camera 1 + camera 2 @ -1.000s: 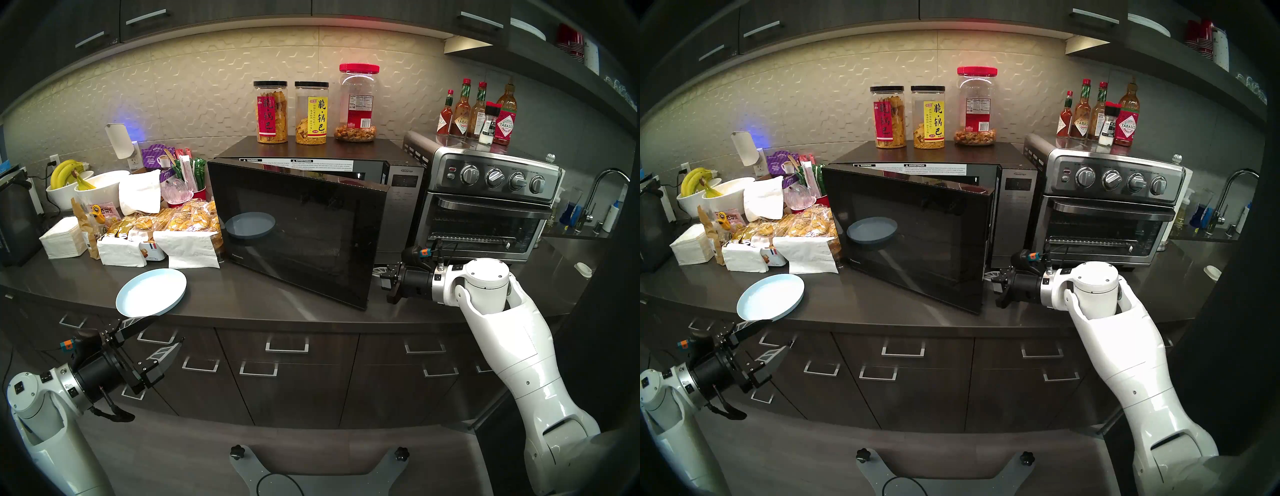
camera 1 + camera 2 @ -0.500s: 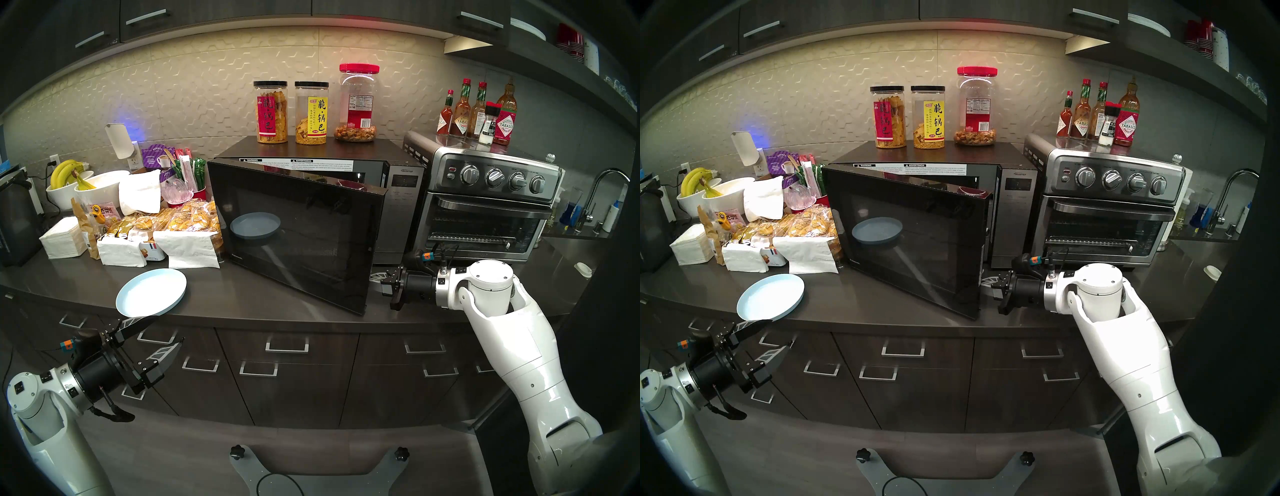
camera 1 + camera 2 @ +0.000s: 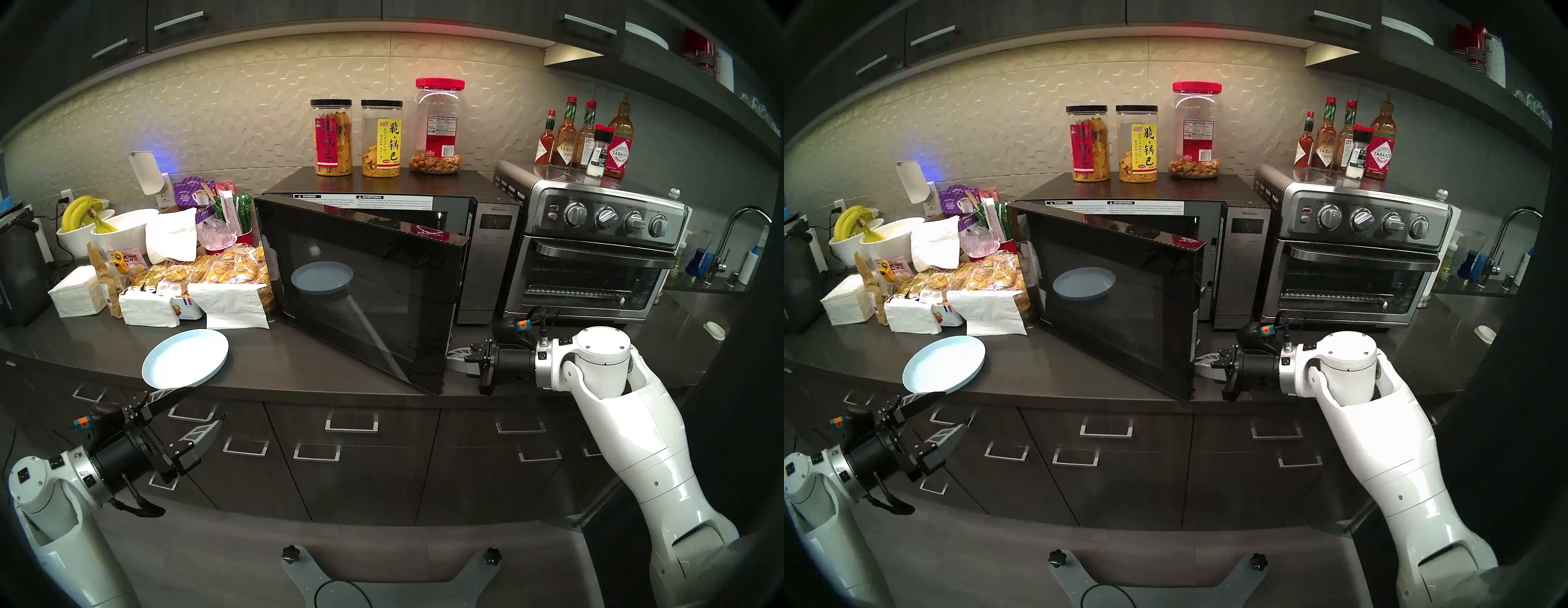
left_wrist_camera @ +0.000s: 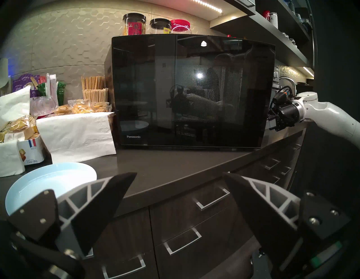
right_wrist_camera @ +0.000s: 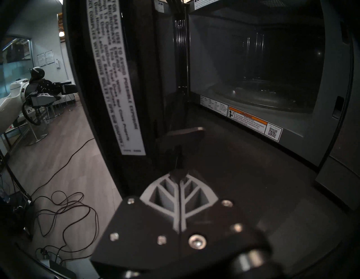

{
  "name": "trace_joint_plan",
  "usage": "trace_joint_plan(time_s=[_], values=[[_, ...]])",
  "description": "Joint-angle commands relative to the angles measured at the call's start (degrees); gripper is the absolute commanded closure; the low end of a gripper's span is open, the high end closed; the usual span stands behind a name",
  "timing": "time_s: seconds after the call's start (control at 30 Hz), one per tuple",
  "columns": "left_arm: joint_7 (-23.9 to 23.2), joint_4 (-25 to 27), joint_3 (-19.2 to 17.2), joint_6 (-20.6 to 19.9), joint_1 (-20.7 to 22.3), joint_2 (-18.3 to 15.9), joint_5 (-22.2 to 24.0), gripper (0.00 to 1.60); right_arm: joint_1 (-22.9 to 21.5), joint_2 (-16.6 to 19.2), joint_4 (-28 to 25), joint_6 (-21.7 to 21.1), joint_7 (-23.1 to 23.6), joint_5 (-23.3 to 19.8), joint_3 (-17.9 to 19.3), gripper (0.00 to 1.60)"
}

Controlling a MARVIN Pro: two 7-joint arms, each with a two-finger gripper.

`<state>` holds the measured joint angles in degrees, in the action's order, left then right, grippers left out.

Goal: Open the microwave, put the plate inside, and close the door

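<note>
Door (image 3: pixel 360 288): stood partly open on the microwave (image 3: pixel 488 237).
Plate (image 3: pixel 185 358): lay on the tabletop (image 3: pixel 297 373) edge.
Left gripper (image 3: pixel 199 407): fingers spread wide, empty.
Right gripper (image 3: pixel 456 356): fingers pressed together, empty, behind the door's free edge.

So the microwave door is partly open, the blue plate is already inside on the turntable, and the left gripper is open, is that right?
Not quite: the plate is not inside; the head views show it on the counter's front edge, and the disc in the door glass is its reflection. The microwave door is partly open and the left gripper is open.
</note>
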<state>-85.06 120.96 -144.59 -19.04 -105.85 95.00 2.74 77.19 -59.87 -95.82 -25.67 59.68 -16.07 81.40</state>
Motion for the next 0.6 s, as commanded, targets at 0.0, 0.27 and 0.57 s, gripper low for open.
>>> trace_joint_plan(time_s=[0.0,0.27,0.57], values=[[0.1,0.6,0.1,0.0,-0.1,-0.1,0.4,0.00,-0.3,-0.5,-2.0,0.3,0.4,-0.5,0.0,1.60],[0.1,0.6,0.1,0.0,-0.1,-0.1,0.4,0.00,0.0,-1.1,-3.3,0.0,0.5,0.0,-0.9,1.60],[0.1,0.6,0.1,0.0,-0.1,-0.1,0.4,0.00,0.7,-1.6,-4.7,-0.8,0.0,0.3,-2.0,1.60]])
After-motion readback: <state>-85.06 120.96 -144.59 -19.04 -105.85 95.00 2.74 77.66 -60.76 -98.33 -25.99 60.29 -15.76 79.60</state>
